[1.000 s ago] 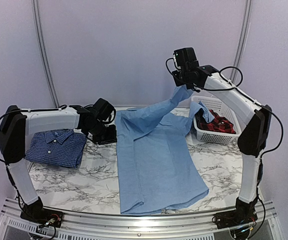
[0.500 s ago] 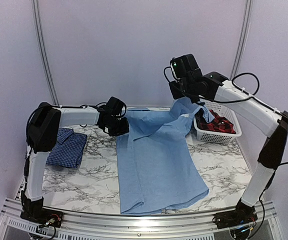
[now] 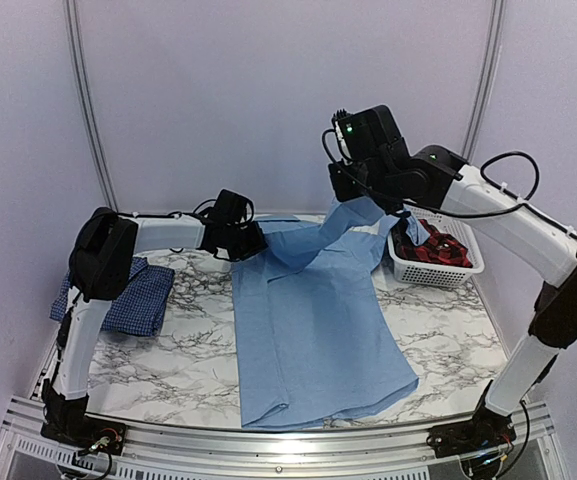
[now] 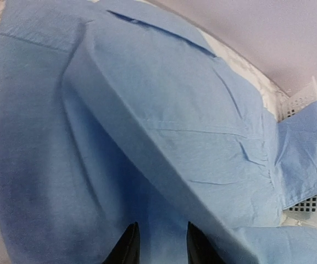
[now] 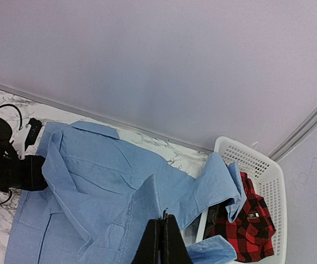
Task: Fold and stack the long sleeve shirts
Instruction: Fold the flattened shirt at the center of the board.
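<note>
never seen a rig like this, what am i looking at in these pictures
These are two robot arms bolted to a marble table, each ending in a two-finger gripper. One picture looks down from above and behind; the other two come from cameras on their wrists. A light blue shirt lies spread in the middle, a folded dark blue checked shirt on the left, a white basket with a red checked garment on the right. The right gripper is shut on the light blue sleeve, holding it up. The left gripper is open over the shirt near its collar.
</note>
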Available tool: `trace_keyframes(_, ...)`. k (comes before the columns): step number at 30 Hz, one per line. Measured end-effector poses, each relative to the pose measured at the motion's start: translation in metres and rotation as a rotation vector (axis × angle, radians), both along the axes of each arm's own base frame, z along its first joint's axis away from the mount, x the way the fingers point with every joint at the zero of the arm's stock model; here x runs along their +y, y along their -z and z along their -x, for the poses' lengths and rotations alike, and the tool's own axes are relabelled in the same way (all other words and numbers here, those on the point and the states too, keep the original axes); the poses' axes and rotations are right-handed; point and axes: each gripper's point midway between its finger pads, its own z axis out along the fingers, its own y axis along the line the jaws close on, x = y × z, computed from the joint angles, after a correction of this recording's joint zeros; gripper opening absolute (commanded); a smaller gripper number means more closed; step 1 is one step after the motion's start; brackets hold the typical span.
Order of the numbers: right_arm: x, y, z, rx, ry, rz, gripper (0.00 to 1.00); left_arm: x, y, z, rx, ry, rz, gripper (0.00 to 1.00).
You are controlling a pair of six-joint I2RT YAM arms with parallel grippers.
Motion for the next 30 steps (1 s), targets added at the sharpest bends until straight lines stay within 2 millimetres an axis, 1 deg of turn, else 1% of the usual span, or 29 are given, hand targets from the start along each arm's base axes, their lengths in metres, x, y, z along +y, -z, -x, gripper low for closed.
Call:
trace_keyframes(3, 0.002, 0.001, 0.003, 0.007, -0.001, -0.004, 0.0, -0.012, -0.008, -0.007, -0.029, 0.017, 0.064, 0.34)
trace_keyframes(6, 0.001, 0.003, 0.003, 0.013, 0.005, -0.011, 0.0, -0.023, -0.009, -0.015, -0.044, 0.028, 0.11, 0.34)
trace_keyframes(9, 0.003, 0.005, 0.005, 0.026, -0.004, -0.019, 0.0, -0.03, 0.002, -0.019, -0.032, 0.032, 0.142, 0.34)
trace_keyframes(14, 0.012, 0.005, 0.009, 0.047, -0.043, -0.058, 0.0, -0.034, 0.027, -0.017, 0.024, 0.03, 0.182, 0.35)
trace_keyframes(16, 0.02, 0.003, 0.013, 0.053, -0.07, -0.081, 0.0, -0.035, 0.03, -0.017, 0.032, 0.029, 0.197, 0.4)
trace_keyframes(23, 0.059, -0.003, 0.036, 0.086, -0.206, -0.174, 0.0, -0.041, 0.013, -0.027, 0.014, 0.027, 0.267, 0.39)
trace_keyframes(27, 0.074, 0.005, 0.039, 0.117, -0.249, -0.207, 0.0, -0.038, 0.012, -0.027, 0.009, 0.024, 0.281, 0.36)
trace_keyframes(30, 0.087, 0.02, 0.04, 0.157, -0.286, -0.231, 0.0, -0.023, 0.02, -0.015, 0.041, 0.009, 0.257, 0.32)
